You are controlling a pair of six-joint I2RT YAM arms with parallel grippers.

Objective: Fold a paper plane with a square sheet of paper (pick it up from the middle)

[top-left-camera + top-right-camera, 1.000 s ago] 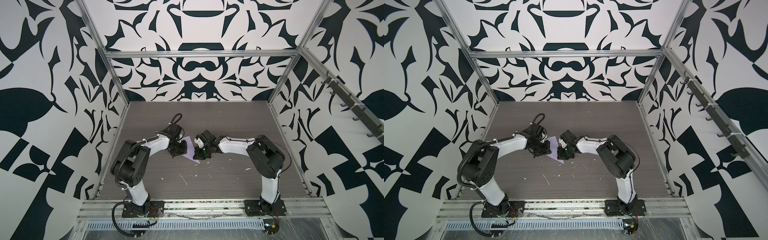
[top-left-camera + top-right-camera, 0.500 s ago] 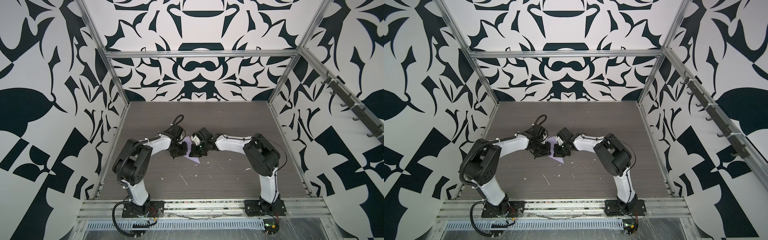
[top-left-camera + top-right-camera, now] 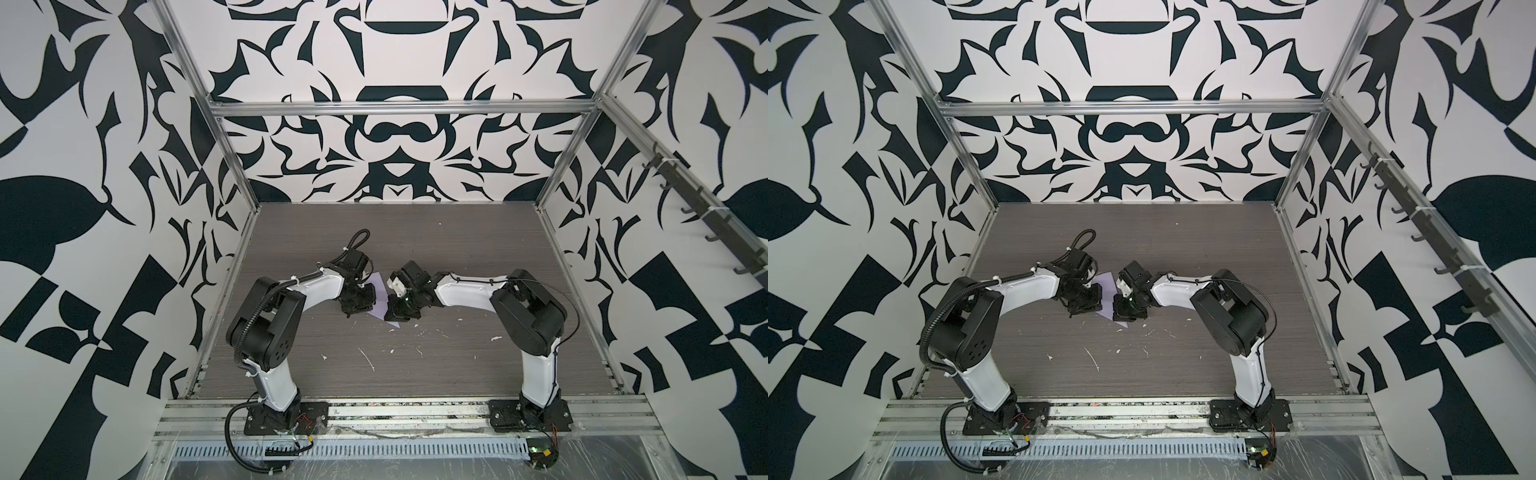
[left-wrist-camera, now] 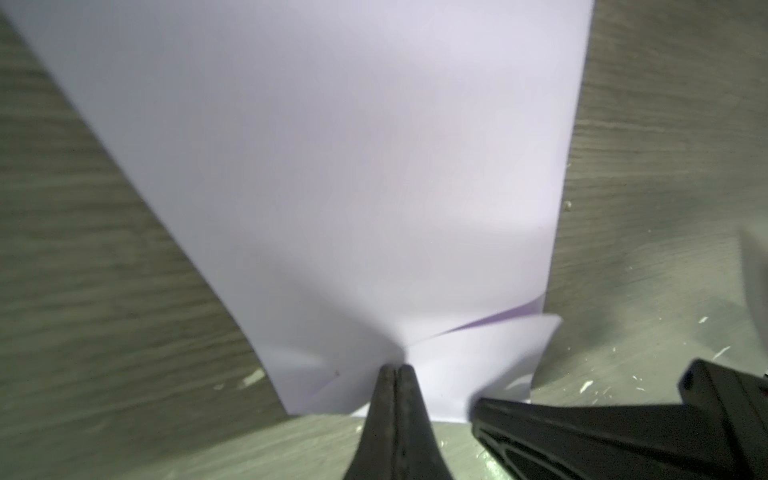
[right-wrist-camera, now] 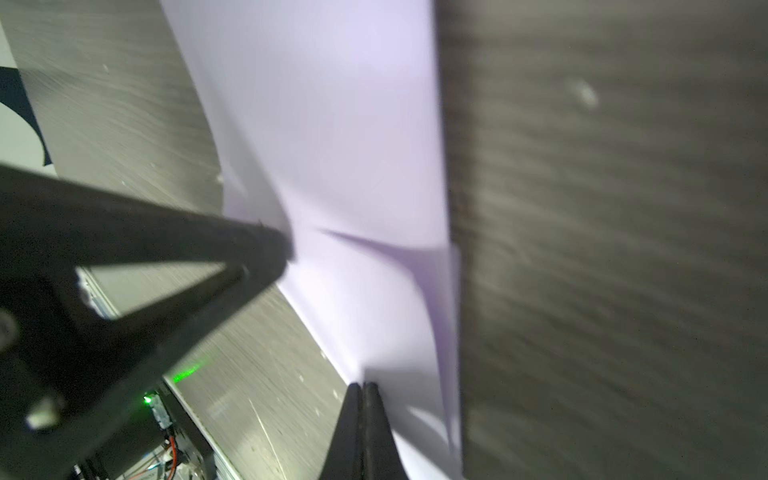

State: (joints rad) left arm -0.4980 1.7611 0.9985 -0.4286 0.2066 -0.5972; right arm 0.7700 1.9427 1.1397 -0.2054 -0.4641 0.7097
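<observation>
The square sheet of paper point(image 3: 380, 297) point(image 3: 1108, 296), plain lilac, sits mid-table between both arms, partly doubled over with a loose flap point(image 4: 490, 345) curling up. My left gripper point(image 3: 366, 305) point(image 4: 399, 368) is shut on it, and creases fan out from its tip. My right gripper point(image 3: 395, 316) point(image 5: 365, 384) is shut on the sheet's edge close by. Its fingers point(image 4: 582, 432) show in the left wrist view at the sheet's rim. In the right wrist view two layers of the sheet point(image 5: 353, 166) stand apart. No paper plane shape shows.
The grey wood-grain table point(image 3: 415, 374) carries small white flecks point(image 3: 368, 359) in front of the grippers. Patterned walls and an aluminium frame point(image 3: 232, 174) box the table in on three sides. Both arm bases point(image 3: 282, 415) stand at the near edge.
The right arm swung in toward the left gripper, bunching the sheet, then eased back a little. The sheet now shows more between the grippers. Both grippers stayed shut.
</observation>
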